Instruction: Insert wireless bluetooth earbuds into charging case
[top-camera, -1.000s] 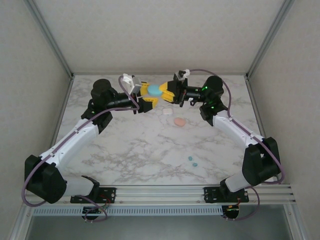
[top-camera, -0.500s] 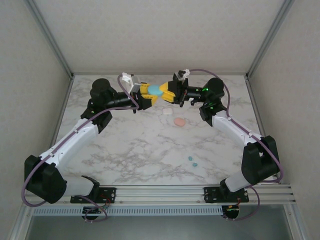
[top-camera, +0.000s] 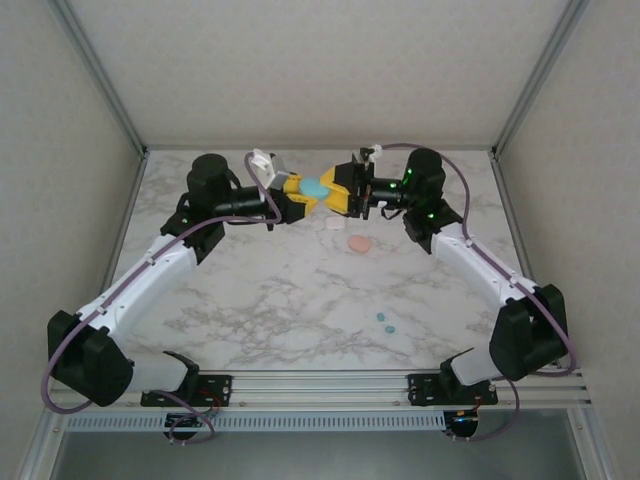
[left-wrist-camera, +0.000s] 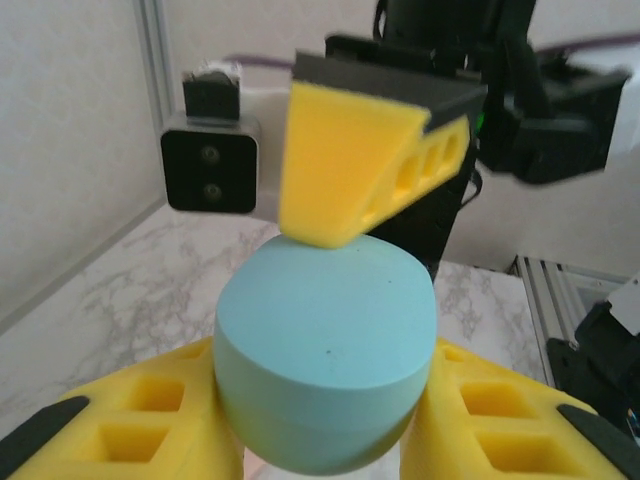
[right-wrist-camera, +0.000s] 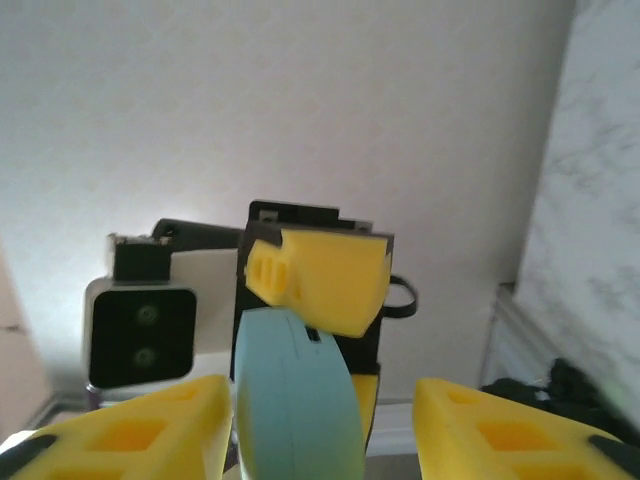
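Top external, one teal case (top-camera: 311, 186) clamped in left pincer (top-camera: 304, 191), right pincer (top-camera: 331, 187) parted, two teal earbuds (top-camera: 380, 317)

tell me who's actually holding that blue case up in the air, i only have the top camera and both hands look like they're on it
Observer: The left hand has it. In its wrist camera the case is wedged between both yellow fingers.
Operator: and the right one, is it gripping too
Observer: No, the right hand is open. Its wrist camera shows a clear gap between the case and one finger.
Operator: so it's fully off the case
Observer: Not quite. In the left wrist camera, one right finger touches the case's top edge with its tip.
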